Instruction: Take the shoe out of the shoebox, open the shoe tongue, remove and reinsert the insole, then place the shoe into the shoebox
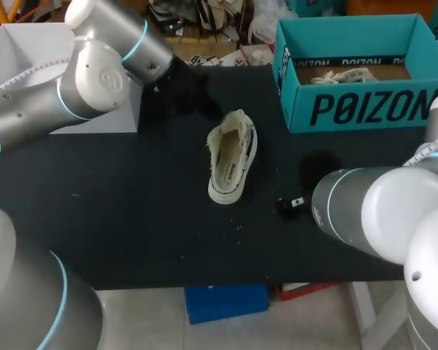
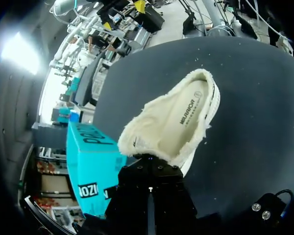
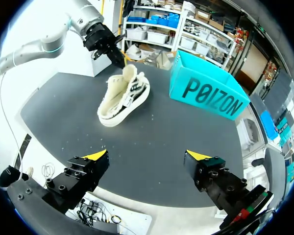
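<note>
A cream low-top shoe [image 1: 232, 157] is held over the middle of the black table, opening up, with the insole [image 2: 188, 110] showing inside. My left gripper [image 2: 149, 161] comes in from the back left and is shut on the shoe tongue [image 3: 129, 71], holding it up and back from the opening. From the right wrist view this gripper [image 3: 118, 55] sits just behind the shoe [image 3: 121, 95]. My right gripper [image 3: 147, 155] hovers open and empty near the table's front right, well short of the shoe. The teal shoebox [image 1: 365, 109] stands open at the back right.
Something pale with laces [image 1: 347, 73] lies inside the shoebox. A white block [image 1: 22, 51] stands at the back left behind my left arm. My right arm [image 1: 365, 211] covers the table's front right corner. Bare tabletop [image 1: 131, 219] lies left of and in front of the shoe.
</note>
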Motion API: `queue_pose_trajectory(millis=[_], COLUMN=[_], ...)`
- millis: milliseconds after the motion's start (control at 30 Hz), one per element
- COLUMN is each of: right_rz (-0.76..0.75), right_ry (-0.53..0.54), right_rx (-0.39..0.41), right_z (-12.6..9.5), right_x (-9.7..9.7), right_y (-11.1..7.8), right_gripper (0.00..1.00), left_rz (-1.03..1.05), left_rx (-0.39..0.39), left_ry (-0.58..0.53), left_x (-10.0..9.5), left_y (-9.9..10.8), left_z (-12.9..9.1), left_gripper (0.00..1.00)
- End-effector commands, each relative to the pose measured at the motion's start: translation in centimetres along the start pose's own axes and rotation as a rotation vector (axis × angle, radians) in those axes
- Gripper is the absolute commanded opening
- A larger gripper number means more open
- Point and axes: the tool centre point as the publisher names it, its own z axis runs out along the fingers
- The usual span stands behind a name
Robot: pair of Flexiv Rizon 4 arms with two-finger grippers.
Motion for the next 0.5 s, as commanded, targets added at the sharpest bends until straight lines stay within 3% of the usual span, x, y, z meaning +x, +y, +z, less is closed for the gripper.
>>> queue_pose_trajectory(millis=[33, 200, 333, 500], right_rz=[0.002, 0.002, 0.002, 0.002], right_ry=[-0.005, -0.005, -0.005, -0.005], right_rx=[-0.001, -0.001, -0.001, -0.001], right_z=[0.1, 0.1, 0.1, 0.1], right_x=[0.3, 0.3, 0.3, 0.3], right_y=[0.0, 0.0, 0.0, 0.0], right_gripper=[1.00, 1.00, 1.00, 1.00], left_rz=[-0.005, 0.008, 0.036, 0.082], left_rx=[0.047, 0.111, 0.129, 0.050], left_ry=[-0.038, -0.031, -0.034, -0.041], left_x=[1.9, 3.7, 4.3, 3.2], left_y=[-1.0, -3.3, -4.6, -4.5], left_z=[0.1, 0.4, -1.0, -4.3], left_gripper=[0.00, 0.00, 0.00, 0.00])
